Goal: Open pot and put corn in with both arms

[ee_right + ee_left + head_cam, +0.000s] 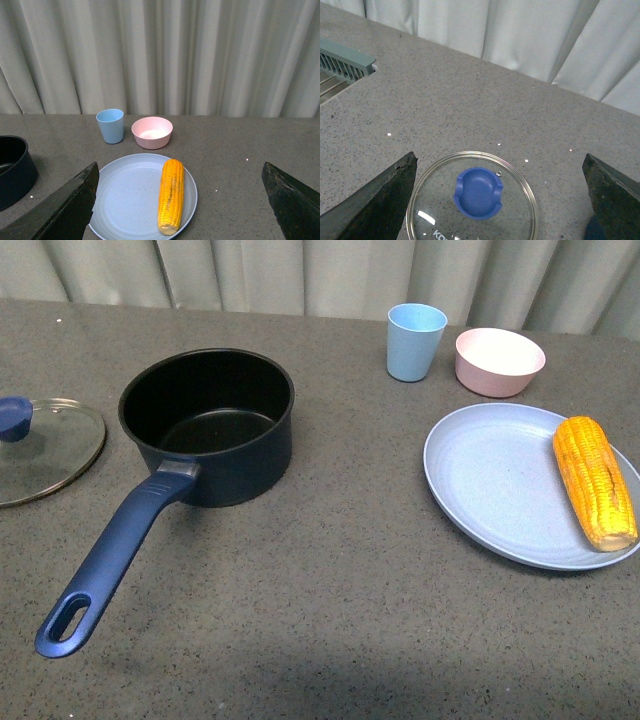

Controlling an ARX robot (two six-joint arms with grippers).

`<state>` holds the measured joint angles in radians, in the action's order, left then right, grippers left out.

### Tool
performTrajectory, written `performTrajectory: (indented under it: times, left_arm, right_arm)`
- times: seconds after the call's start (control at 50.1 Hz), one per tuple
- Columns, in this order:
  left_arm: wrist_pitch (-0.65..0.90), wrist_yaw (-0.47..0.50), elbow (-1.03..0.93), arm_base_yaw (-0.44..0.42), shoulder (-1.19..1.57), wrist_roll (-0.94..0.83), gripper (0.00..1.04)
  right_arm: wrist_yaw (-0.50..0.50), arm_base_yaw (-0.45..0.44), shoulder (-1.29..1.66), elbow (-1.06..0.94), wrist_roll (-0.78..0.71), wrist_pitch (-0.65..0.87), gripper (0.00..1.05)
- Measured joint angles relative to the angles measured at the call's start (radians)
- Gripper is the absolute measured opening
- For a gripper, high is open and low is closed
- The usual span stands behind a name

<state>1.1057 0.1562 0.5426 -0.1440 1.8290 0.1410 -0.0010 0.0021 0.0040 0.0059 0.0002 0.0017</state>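
The navy pot point(210, 425) stands open on the grey table, black inside and empty, its long handle point(110, 565) pointing to the near left. Its glass lid point(45, 450) with blue knob point(14, 417) lies flat left of the pot. My left gripper point(500, 200) is open above the lid point(472, 200), fingers wide on either side of it. The corn point(596, 480) lies on a blue plate point(490, 480) at the right. My right gripper point(177, 205) is open, looking at the corn point(170, 195) and plate point(125, 195). Neither arm shows in the front view.
A light blue cup point(415, 340) and a pink bowl point(499, 361) stand behind the plate, near the curtain. A green-grey rack edge point(345, 62) shows at the table's far left in the left wrist view. The pot's side point(12, 170) shows left of the plate.
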Motion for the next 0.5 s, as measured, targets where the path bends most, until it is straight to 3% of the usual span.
performTrajectory:
  times: [0.12, 0.16, 0.26, 0.499]
  left_arm:
    - [-0.093, -0.014, -0.059, 0.021, -0.151, -0.001, 0.98]
    - [-0.075, -0.072, -0.088, 0.019, -0.19, -0.018, 0.95]
    - [0.064, -0.258, -0.167, 0.023, -0.275, -0.09, 0.75]
    - [0.024, -0.234, -0.343, 0.063, -0.488, -0.126, 0.25]
  right_arm:
    - [0.0, 0.0, 0.0, 0.0, 0.0, 0.0, 0.95]
    - [0.0, 0.0, 0.0, 0.0, 0.0, 0.0, 0.95]
    - [0.0, 0.0, 0.0, 0.0, 0.0, 0.0, 0.95]
    - [0.0, 0.0, 0.0, 0.0, 0.0, 0.0, 0.95]
